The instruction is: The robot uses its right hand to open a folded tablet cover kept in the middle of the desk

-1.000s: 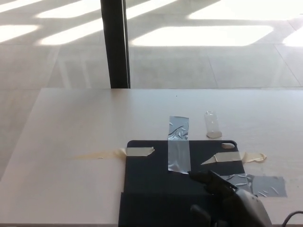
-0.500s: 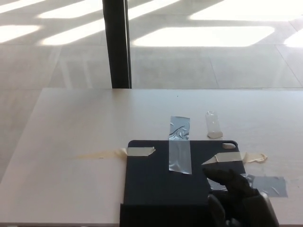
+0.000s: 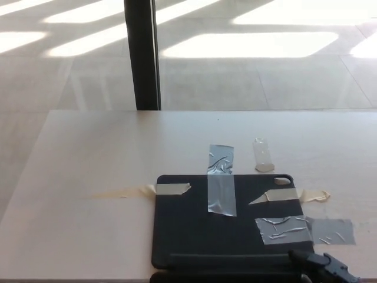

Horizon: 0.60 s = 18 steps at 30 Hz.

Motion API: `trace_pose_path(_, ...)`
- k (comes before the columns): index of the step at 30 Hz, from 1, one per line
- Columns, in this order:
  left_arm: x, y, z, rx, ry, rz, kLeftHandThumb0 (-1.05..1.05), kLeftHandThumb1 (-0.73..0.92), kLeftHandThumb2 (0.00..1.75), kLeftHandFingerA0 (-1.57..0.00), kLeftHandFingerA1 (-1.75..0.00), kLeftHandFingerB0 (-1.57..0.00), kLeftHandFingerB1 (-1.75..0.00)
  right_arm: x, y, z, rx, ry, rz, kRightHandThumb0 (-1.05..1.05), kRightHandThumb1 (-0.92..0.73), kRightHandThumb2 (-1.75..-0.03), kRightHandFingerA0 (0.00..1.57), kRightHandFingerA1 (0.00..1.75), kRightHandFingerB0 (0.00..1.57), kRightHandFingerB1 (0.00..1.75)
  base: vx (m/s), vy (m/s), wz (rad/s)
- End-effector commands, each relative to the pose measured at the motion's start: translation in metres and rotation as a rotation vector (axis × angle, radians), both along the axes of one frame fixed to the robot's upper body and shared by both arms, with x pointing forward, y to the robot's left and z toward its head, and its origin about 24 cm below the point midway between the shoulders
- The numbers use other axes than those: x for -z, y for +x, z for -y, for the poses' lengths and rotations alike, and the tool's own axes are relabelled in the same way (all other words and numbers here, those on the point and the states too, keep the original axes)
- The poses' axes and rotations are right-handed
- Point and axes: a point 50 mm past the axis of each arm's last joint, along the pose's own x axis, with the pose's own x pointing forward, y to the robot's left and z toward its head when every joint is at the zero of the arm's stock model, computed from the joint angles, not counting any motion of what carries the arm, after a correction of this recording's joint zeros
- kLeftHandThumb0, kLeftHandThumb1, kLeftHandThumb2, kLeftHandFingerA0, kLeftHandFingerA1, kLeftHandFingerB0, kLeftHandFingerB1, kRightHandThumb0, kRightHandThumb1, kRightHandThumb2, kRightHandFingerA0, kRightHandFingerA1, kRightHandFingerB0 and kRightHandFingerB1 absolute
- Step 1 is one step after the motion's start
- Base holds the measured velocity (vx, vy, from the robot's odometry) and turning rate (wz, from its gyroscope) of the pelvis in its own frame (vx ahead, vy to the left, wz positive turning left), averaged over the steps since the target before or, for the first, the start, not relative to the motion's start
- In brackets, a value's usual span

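A pale desk (image 3: 106, 159) is seen filling the lower half of the head view, with a sunlit tiled floor (image 3: 247, 76) beyond it and a dark vertical post (image 3: 141, 53) standing at 12 o'clock from the desk's far edge. The dark tablet cover (image 3: 194, 230) is found lying flat at 6 o'clock on the desk, near its front edge, with a raised fold running along its near side. It is fixed down by several tapes: a silver tape strip (image 3: 221, 180) crossing its far edge at 12 o'clock, a second silver tape patch (image 3: 306, 230) over its edge at 4 o'clock, a beige tape piece (image 3: 171, 188) at its 10 o'clock corner, and another beige strip (image 3: 291, 195) at 2 o'clock. A small clear tape scrap (image 3: 263, 155) is stuck to the desk just past the cover. Only the black tips of the right hand (image 3: 323, 268) are seen at 5 o'clock, just beside the fold; whether its fingers are apart or together cannot be told.
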Motion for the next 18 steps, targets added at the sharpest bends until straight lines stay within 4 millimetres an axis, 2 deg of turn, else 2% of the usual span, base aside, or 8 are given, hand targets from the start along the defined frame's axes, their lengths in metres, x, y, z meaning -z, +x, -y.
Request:
trace_pose_path(1,-0.026,0.010,-0.020,-0.036,0.043,0.041,-0.89,0.92,0.72,-0.76,-0.77,-0.47,-0.63,0.014,-0.100,0.038,0.036,0.526,-0.718,-0.92,-0.92,-0.70,0.71,0.54,0.45,0.41,0.00,0.000,0.00)
trace_pose_path(4,-0.025,0.009,-0.020,-0.017,0.048,0.043,-0.88,0.92,0.76,-0.74,-0.76,-0.47,-0.63,0.013,-0.111,0.043,0.050,0.545,-0.745,-0.89,-0.71,-1.14,0.66,0.64,0.39,0.53,0.00,0.000,0.00)
trace_pose_path(5,-0.025,0.008,-0.020,-0.020,0.047,0.044,-0.88,0.92,0.75,-0.73,-0.75,-0.48,-0.63,0.013,-0.113,0.044,0.054,0.550,-0.754,-0.92,-0.92,-0.67,0.75,0.53,0.44,0.39,0.00,0.000,0.00)
trace_pose_path(9,-0.024,0.007,-0.020,-0.025,0.041,0.043,-0.88,0.92,0.75,-0.73,-0.75,-0.47,-0.62,0.008,-0.115,0.047,0.081,0.532,-0.767,-0.92,-0.92,-0.72,0.77,0.50,0.46,0.40,0.00,0.000,0.00)
trace_pose_path(10,-0.022,0.004,-0.020,-0.044,0.036,0.039,-0.90,0.92,0.72,-0.75,-0.77,-0.47,-0.63,0.000,-0.109,0.054,0.053,0.560,-0.725,-0.89,-0.74,-1.17,0.62,0.60,0.37,0.51,0.00,0.000,0.00)
trace_pose_path(13,-0.021,-0.001,-0.020,-0.052,0.027,0.037,-0.90,0.92,0.72,-0.73,-0.77,-0.47,-0.64,-0.018,-0.089,0.068,0.145,0.560,-0.520,-0.93,-0.91,-0.69,0.72,0.49,0.47,0.37,0.00,0.000,0.00)
trace_pose_path(17,-0.020,-0.003,-0.020,-0.045,0.027,0.025,-0.94,0.92,0.71,-0.74,-0.77,-0.46,-0.63,-0.056,-0.053,0.110,0.309,0.357,-0.211,-0.86,-0.74,-1.16,0.69,0.60,0.43,0.50,0.00,0.000,0.00)
trace_pose_path(18,-0.020,-0.002,-0.020,-0.044,0.030,0.022,-0.93,0.92,0.71,-0.75,-0.77,-0.46,-0.63,-0.069,-0.045,0.126,0.347,0.318,-0.131,-0.93,-0.92,-0.73,0.75,0.46,0.50,0.36,0.00,0.000,0.00)
